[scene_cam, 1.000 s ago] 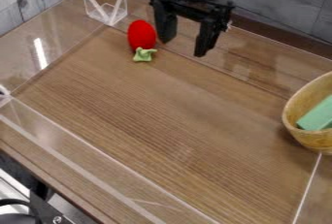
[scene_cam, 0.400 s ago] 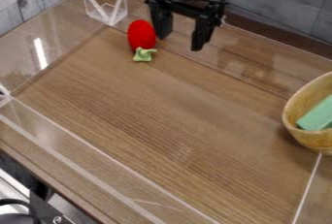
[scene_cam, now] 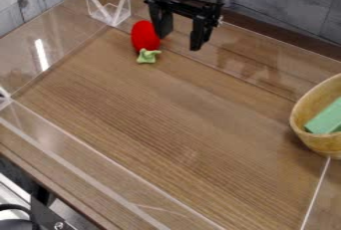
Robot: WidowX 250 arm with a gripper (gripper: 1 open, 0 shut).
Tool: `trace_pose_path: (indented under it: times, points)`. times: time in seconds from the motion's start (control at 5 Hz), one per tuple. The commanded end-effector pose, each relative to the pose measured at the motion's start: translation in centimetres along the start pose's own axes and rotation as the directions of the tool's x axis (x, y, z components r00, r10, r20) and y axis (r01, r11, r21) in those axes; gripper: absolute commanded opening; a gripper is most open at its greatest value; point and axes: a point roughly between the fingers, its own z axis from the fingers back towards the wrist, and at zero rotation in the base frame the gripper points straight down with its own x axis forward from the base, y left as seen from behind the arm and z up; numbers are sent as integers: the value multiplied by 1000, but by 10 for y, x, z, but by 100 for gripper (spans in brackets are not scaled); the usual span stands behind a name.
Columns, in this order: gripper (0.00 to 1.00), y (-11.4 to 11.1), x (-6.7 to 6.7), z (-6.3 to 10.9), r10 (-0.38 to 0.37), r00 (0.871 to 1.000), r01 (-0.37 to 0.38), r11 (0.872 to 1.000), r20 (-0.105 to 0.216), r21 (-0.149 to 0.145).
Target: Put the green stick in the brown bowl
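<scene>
Jaws of the black gripper stand apart with nothing between them, up by the red strawberry toy. Since the mint-green bar lies inside the tan bowl, 1 needless re-grasp could knock it out.

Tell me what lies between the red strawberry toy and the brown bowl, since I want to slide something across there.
Only bare wooden tabletop lies between the strawberry toy and the brown bowl, in the camera view.
</scene>
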Motion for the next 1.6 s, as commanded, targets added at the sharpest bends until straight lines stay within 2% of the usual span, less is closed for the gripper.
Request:
trace_pose_path:
  times: [0.0, 0.2, 0.6, 0.8, 1.0, 1.2, 1.4]
  points:
    - [100, 5, 5, 20, -18, 997, 18, 1000, 78, 8]
    - [100, 2, 5, 23, -31, 995, 31, 1000, 90, 5]
    - [100, -23, 3, 32, -103, 989, 103, 995, 105, -1]
    - [100, -16, -3, 30, -61, 992, 60, 998, 109, 8]
    - [100, -1, -4, 30, -7, 992, 5, 1000, 129, 18]
    - [100, -3, 3, 21, -3, 989, -1, 1000, 147, 28]
    - [100, -16, 6, 13, -15, 989, 11, 1000, 147, 28]
